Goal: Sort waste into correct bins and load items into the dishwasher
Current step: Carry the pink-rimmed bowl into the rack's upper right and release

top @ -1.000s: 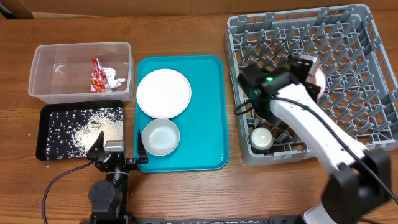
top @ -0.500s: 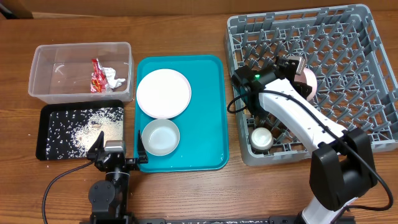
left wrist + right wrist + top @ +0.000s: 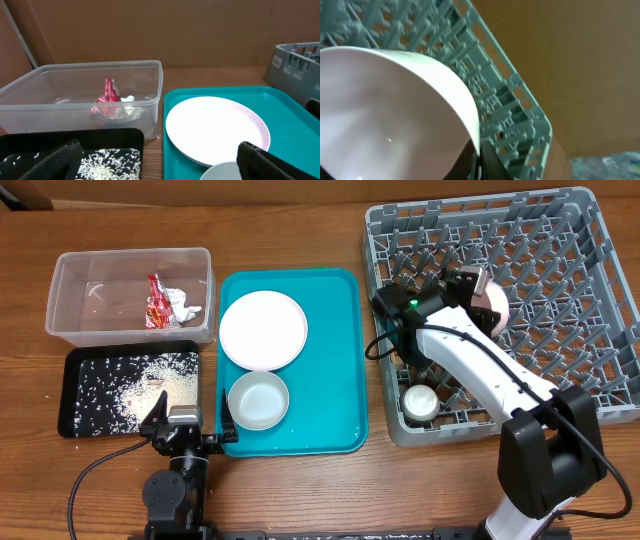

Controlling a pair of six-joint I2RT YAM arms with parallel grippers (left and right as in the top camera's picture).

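My right gripper (image 3: 476,287) is shut on the rim of a white bowl (image 3: 497,311) and holds it tilted over the grey dish rack (image 3: 560,240). In the right wrist view the jaws (image 3: 477,161) pinch the bowl's rim (image 3: 395,115) above the rack's pegs (image 3: 507,107). A small white cup (image 3: 421,401) stands in the rack's front left. A white plate (image 3: 263,330) and a second white bowl (image 3: 258,400) lie on the teal tray (image 3: 335,360). My left gripper (image 3: 186,426) is open and empty, well above the table's front (image 3: 160,162). No chopsticks are in view.
The clear tub (image 3: 75,290) holds the red-and-white wrapper (image 3: 157,300) and the white tissue (image 3: 186,308). The black tray (image 3: 80,360) in front of it holds rice grains (image 3: 125,392). The left wrist view shows the tub (image 3: 60,90), the plate (image 3: 215,127) and the rice (image 3: 110,162).
The right arm has folded in and carried the bowl a little left over the rack, then held nearly still. The left arm has not moved.
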